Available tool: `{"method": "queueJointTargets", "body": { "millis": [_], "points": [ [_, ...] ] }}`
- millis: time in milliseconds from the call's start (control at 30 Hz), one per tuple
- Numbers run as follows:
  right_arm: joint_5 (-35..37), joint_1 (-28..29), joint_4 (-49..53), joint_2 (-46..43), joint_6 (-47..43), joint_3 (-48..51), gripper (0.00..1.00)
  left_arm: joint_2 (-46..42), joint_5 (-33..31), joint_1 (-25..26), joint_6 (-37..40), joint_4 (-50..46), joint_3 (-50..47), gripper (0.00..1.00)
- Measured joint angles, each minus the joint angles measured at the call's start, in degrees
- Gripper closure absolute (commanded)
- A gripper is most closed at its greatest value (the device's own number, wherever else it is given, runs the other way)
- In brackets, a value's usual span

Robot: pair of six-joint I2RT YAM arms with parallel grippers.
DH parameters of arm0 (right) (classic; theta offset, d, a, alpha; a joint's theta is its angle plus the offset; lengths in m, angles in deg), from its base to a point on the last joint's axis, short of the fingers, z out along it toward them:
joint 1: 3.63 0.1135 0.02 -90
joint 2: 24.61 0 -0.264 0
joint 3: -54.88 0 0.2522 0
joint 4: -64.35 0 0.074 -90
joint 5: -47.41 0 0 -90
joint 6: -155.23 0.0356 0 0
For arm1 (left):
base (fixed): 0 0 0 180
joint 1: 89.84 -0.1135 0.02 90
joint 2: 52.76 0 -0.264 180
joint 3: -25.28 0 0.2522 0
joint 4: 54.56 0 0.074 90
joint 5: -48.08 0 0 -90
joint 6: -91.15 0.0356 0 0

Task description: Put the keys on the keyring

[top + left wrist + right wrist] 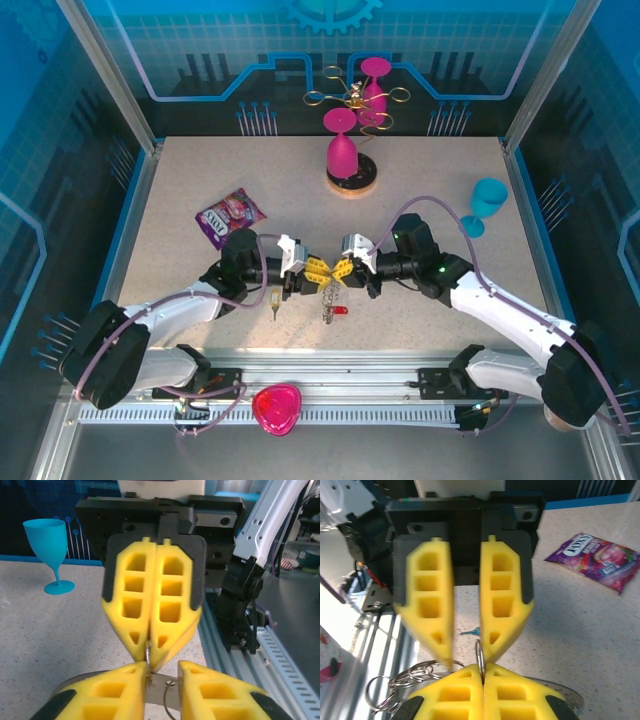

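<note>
Both arms meet nose to nose over the near middle of the table. The right gripper is clamped tight, pads flush together, pinching 1 thin wire loop of the keyring, which hangs off the surface between the 2 claws. The left gripper is slightly open with nothing clamped, 1 finger on each side of the ring's flat grey body; whether a pad is actually touching metal is hard to tell from this close.

1 key waits on the table: a yellow-headed key near and to the left of the ring, and a red-headed key hangs on the ring.

This looks like the ring being handed from the left gripper to the right. Best play: ease the left pads off the flat grey body and the springy loops, so it can't snag. Back off slowly, and keep the right's pinch firm until the left is clear. Then 1 claw can go for a key, taking it by the head.
</note>
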Motion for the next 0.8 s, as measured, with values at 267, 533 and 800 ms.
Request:
{"method": "queueJointTargets", "body": {
  "millis": [267,533,800],
  "points": [
    [5.8,0.3,2.2,-3.4,-1.8,3.2,1.0,-7.6,-7.3,-1.9,0.6,-5.7,-0.7,0.35],
    [5.8,0.3,5.9,-3.1,-3.7,2.5,1.0,-13.0,-30.9,-2.3,-6.2,-28.2,4.4,0.34],
    [5.7,0.3,6.3,-2.3,-3.7,1.6,1.0,-10.7,-47.1,-2.4,-21.6,-53.1,12.5,0.4]
  ]
}}
